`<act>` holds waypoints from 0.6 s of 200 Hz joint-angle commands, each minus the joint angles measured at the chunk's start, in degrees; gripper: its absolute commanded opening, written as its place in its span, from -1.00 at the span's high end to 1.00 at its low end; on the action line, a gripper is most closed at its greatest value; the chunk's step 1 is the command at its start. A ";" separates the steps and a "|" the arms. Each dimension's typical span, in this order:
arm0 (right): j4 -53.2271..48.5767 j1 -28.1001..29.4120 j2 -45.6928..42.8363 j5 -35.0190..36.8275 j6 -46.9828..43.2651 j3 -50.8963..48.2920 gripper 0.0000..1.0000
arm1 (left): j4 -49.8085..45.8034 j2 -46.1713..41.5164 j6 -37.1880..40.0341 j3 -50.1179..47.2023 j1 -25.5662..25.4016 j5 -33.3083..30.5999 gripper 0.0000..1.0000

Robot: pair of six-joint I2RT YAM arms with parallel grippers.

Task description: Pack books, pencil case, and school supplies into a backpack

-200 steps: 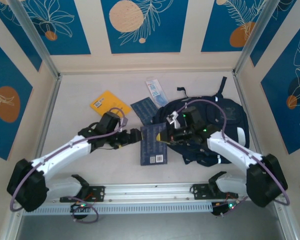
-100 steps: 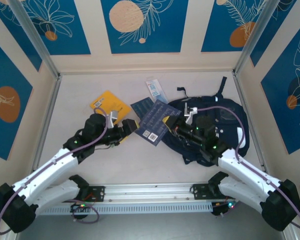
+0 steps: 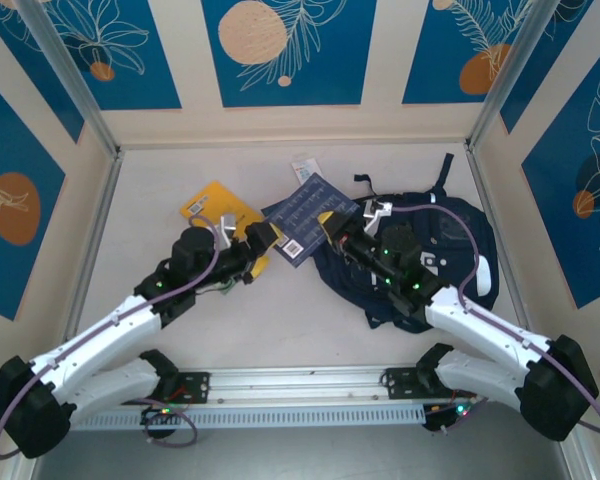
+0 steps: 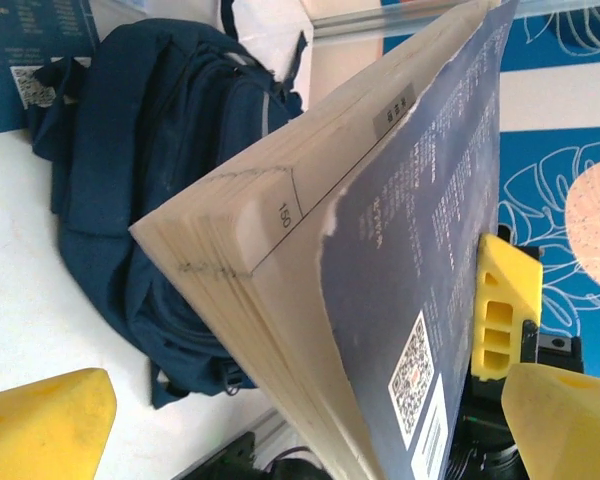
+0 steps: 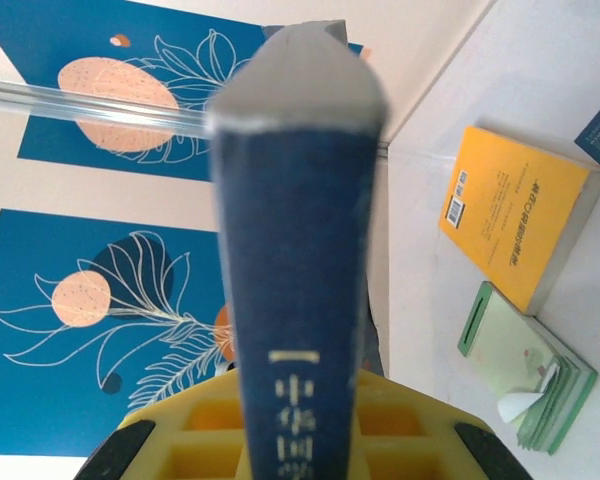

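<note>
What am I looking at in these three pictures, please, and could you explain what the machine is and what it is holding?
It is a robot: two white arms bolted at a table's near edge, each ending in a two-finger gripper. One picture looks down from above; the other two come from a small camera on each wrist. The right gripper is shut on a dark navy book, held up off the table. The left gripper stands open close to that book. On the table lie a navy backpack, a yellow book and a pale green packet.
</note>
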 commanded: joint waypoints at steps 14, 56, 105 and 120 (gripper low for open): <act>5.38 1.09 0.49 3.01 1.12 3.53 1.00 | 6.80 1.92 -3.25 0.46 -1.57 -4.45 -0.95; 6.88 2.65 1.11 4.16 0.86 3.36 1.00 | 11.78 6.60 -4.28 2.80 -2.88 -6.36 -0.51; 5.28 3.36 -1.02 6.60 0.73 0.33 1.00 | 10.04 3.67 -2.57 2.63 -3.06 -12.05 0.04; 5.06 3.53 -1.43 7.20 1.12 -0.85 1.00 | 8.92 2.52 -1.80 2.45 -3.11 -13.19 0.13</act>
